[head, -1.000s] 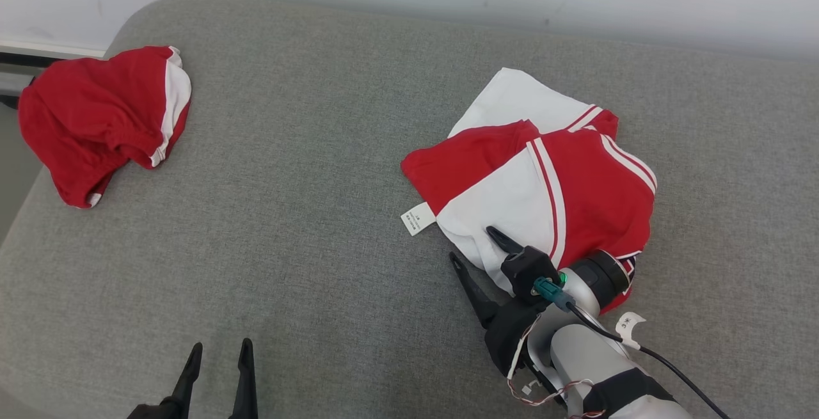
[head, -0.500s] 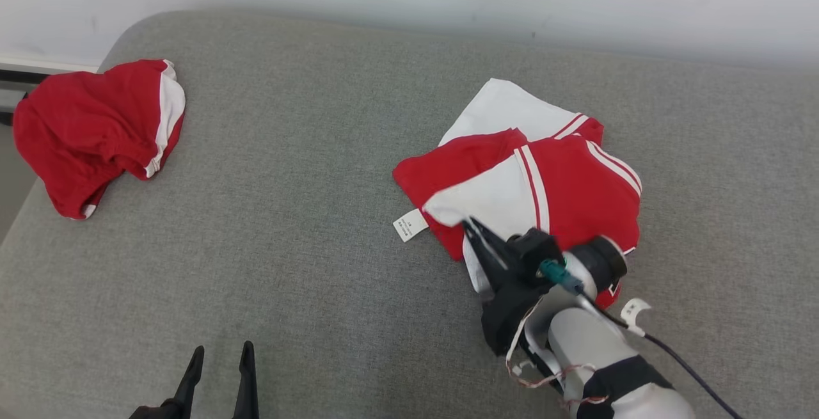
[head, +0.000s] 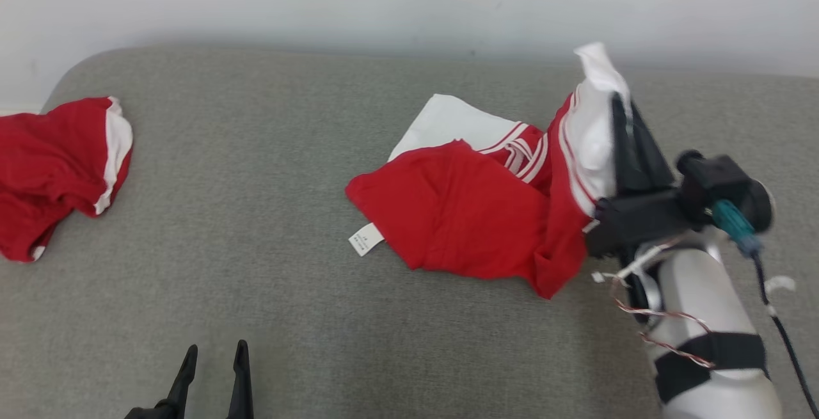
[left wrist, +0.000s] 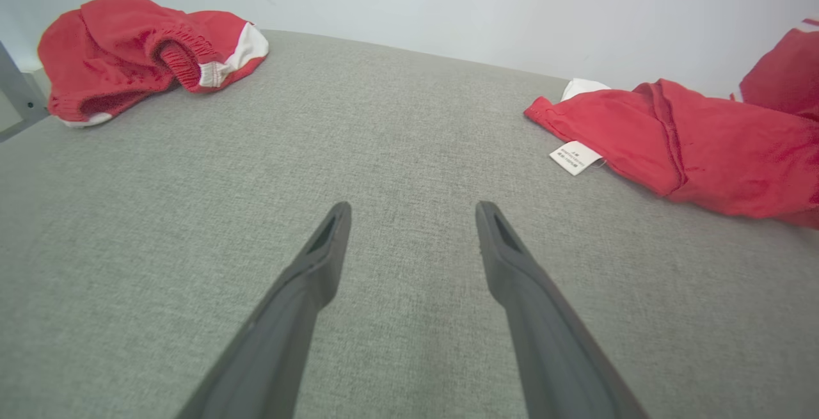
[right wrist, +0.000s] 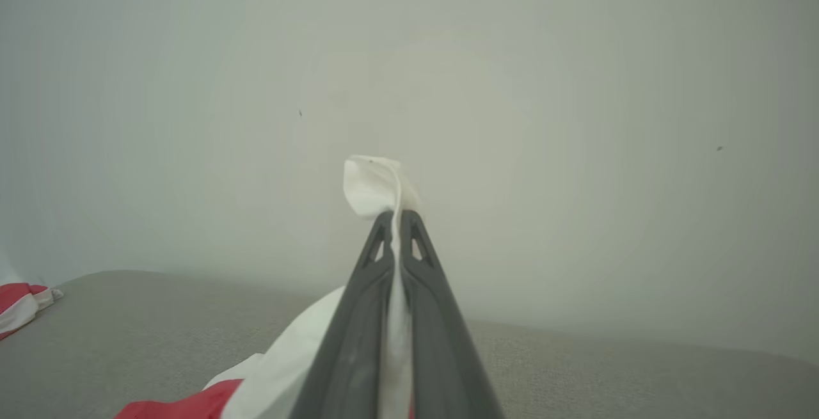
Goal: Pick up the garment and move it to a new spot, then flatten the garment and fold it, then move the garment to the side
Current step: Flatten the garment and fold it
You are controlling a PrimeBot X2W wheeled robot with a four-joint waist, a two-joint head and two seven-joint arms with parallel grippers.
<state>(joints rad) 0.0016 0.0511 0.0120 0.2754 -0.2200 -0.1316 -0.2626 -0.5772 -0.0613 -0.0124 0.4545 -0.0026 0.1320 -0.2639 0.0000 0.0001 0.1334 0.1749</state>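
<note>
Garment (head: 461,214) clamped by one white corner in the right gripper (head: 617,102)

The red-and-white garment is spread at centre right of the grey cushion (head: 256,291), its white corner held raised at the upper right, pinched between closed jaws. The left gripper (head: 215,347) is seen at the lower left, jaws apart and empty. A second red garment (head: 54,163) is seen at far left.

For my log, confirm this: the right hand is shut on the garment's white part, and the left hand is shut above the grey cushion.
One point is wrong: the left hand is open above the cushion, as the left wrist view shows. The right hand is shut on the white part of the garment.
</note>
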